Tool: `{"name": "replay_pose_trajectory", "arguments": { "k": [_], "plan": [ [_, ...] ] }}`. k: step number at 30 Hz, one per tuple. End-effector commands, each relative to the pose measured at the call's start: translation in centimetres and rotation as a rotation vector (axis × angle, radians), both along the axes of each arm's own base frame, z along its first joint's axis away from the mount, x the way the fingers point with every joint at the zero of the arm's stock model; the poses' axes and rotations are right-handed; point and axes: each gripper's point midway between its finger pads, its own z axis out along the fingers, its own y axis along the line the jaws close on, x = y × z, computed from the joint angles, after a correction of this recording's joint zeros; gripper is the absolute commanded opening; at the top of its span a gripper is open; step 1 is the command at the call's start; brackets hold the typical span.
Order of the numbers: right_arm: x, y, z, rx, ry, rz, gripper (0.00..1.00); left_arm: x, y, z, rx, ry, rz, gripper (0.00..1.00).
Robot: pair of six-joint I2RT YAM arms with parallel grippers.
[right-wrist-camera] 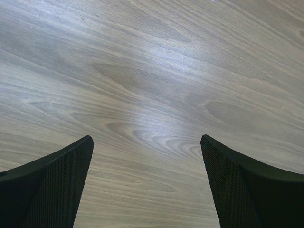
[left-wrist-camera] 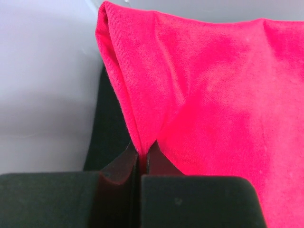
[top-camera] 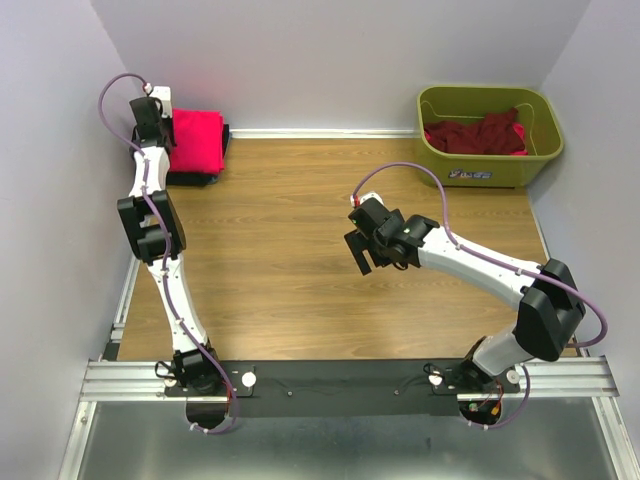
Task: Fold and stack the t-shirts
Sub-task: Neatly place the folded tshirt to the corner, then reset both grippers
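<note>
Left gripper: closed, with the jaws pressed together on a pinched fold of the pink shirt. In the left wrist view the cloth rises out of the jaw line as a narrow ridge. It then spreads to the right and fills most of that view. The grip sits at the shirt's left edge.

Pink shirt: folded into a compact rectangle at the far left corner of the desk, close to the back wall and the left wall. It lies on top of a black shirt. The dark edge of the black shirt shows along the near and right sides of the pink one in the top view. In the left wrist view it shows just beside the pink shirt's left edge. The two shirts form one stack.

Left arm: stretched from its base at the near edge toward the far left corner, with the gripper at the left side of the stack.

Right gripper: jaws at full spread and empty. It hangs above the wood right of the desk's centre, well apart from the stack and from the tub. The right wrist view shows only wood grain between the two jaw tips.

Tub: olive green, at the far right corner of the desk. Maroon shirts lie crumpled inside it. Their number cannot be told.
</note>
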Motion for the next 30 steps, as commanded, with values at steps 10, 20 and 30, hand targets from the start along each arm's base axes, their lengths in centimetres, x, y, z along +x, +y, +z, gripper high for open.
{"name": "replay_pose_trajectory", "arguments": {
  "k": [10,20,30],
  "plan": [
    [0.6,-0.4,0.6,-0.002,-0.021,-0.053,1.0,1.5,2.8,3.2,0.081,-0.13,0.092,0.69],
    [4.7,-5.2,4.2,0.071,-0.137,-0.314,1.0,-0.5,-3.4,12.7,0.012,-0.275,0.096,0.86],
    [7.2,-19.5,9.8,0.233,-0.269,-0.74,1.0,-10.6,-19.0,15.8,-0.262,-0.282,-0.016,0.86]
  ]
}}
